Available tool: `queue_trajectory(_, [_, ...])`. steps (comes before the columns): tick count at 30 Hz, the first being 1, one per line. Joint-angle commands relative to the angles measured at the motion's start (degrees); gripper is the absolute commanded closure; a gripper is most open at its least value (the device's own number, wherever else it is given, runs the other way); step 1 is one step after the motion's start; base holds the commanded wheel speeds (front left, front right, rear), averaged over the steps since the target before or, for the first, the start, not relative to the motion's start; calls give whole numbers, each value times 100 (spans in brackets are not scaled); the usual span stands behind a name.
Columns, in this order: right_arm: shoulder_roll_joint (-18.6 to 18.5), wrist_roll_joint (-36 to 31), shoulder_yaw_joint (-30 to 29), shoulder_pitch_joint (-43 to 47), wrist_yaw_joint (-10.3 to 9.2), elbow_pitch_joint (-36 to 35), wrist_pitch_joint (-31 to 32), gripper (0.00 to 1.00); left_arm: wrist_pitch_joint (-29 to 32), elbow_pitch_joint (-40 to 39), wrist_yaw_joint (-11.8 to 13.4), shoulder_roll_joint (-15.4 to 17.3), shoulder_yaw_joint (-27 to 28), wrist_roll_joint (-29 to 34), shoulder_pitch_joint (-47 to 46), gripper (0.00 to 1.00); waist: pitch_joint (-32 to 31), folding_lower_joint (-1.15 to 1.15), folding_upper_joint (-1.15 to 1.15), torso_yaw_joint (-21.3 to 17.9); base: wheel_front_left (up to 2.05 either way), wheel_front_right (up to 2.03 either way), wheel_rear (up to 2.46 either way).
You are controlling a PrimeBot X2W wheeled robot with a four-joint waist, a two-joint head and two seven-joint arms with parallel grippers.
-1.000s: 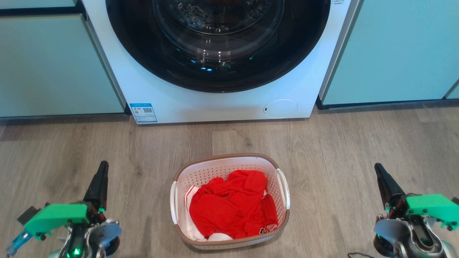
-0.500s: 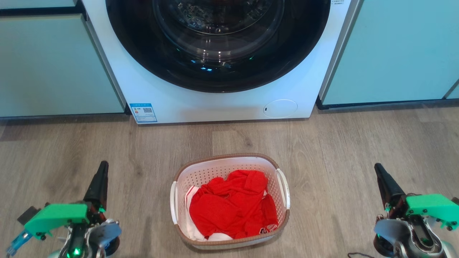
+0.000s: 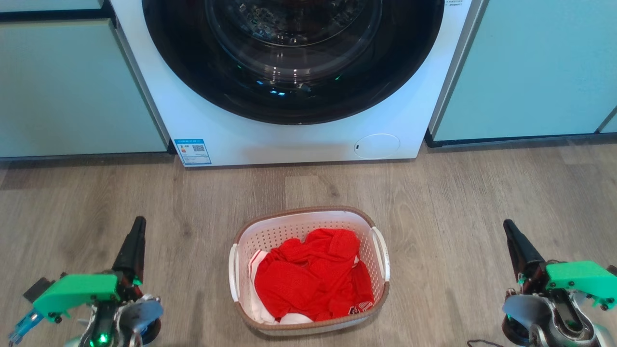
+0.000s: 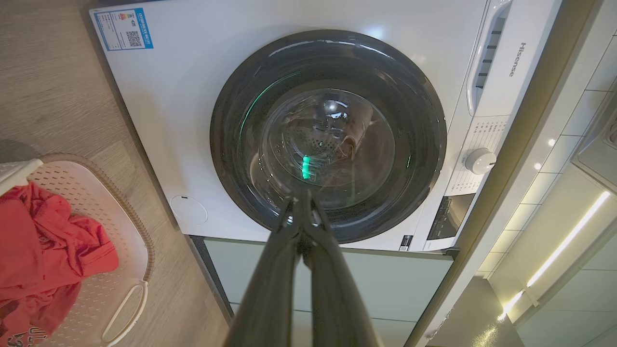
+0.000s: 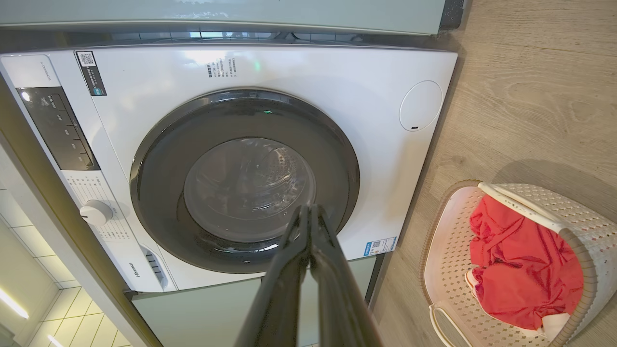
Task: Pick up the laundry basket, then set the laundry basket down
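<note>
Head view, one laundry basket (image 3: 299,225), left tool (image 3: 139,221), right tool (image 3: 507,224), both closed

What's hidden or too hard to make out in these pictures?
Head view: top of the washing machine, cut off by the upper edge.
Head view: bottom of the laundry basket, covered by the red garment.
Head view: print on the blue label, too small to read.

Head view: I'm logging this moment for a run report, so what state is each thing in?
Laundry basket: upright on the floor, not held.
Red clothes: crumpled inside the basket.
Washing machine door: shut.
Left gripper: shut, empty, away from the basket.
Right gripper: shut, empty, away from the basket.
</note>
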Motion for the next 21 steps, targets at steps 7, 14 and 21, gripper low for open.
queue_trajectory(7, [-43,-58,95,-279,10,-176,44,100,46,-166,-40,25,215,52,-342,100,0,0,0,0,0,0,0])
queue_trajectory(14, [-43,-59,94,-279,10,-176,44,100,46,-166,-40,25,215,53,-342,100,0,0,0,0,0,0,0])
queue_trajectory(21, [-43,-59,94,-279,10,-176,45,100,46,-167,-40,25,215,53,-342,100,0,0,0,0,0,0,0])
